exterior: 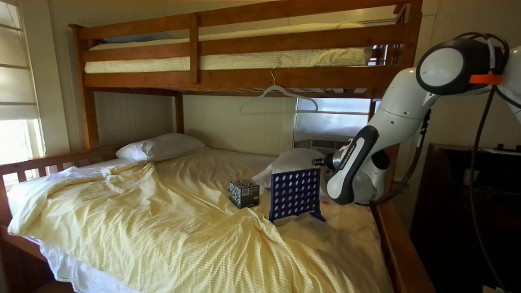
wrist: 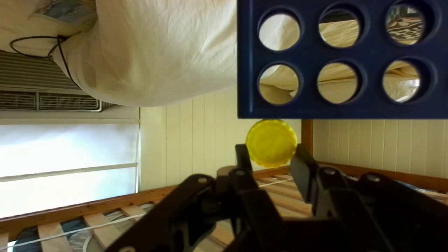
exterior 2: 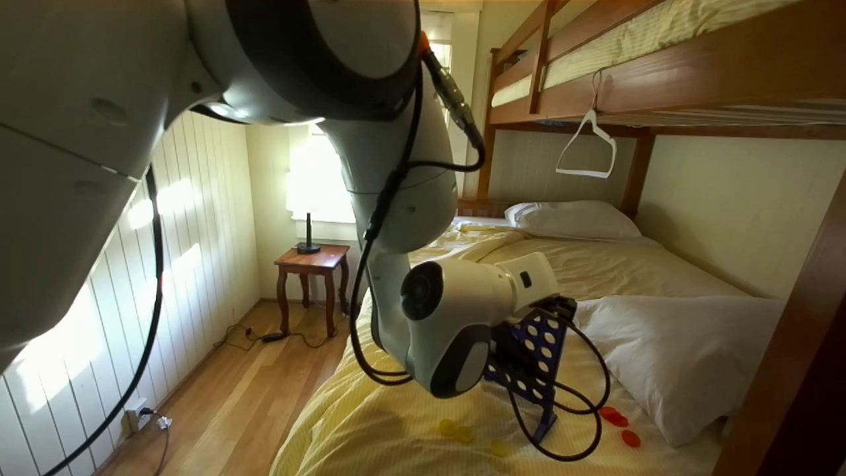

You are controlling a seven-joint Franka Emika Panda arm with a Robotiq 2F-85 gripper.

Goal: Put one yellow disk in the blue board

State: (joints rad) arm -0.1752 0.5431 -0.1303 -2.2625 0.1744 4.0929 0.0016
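The blue board (exterior: 296, 191) stands upright on the bed in an exterior view, with its round holes showing no disks. It also shows partly behind the arm in an exterior view (exterior 2: 538, 344). My gripper (wrist: 271, 152) is shut on a yellow disk (wrist: 271, 141), held by its edges between the fingertips. The wrist view is upside down, and there the disk lies right at the board's top edge (wrist: 343, 113), by the end column. I cannot tell whether it touches the board. In an exterior view the gripper (exterior: 318, 162) is over the board's top corner nearest the arm.
Loose yellow disks (exterior 2: 456, 431) and red disks (exterior 2: 615, 416) lie on the bed by the board. A small patterned box (exterior: 244, 193) stands beside the board. A white pillow (exterior 2: 687, 357) lies behind. The upper bunk rail (exterior: 301, 77) with a hanger (exterior: 276, 87) is overhead.
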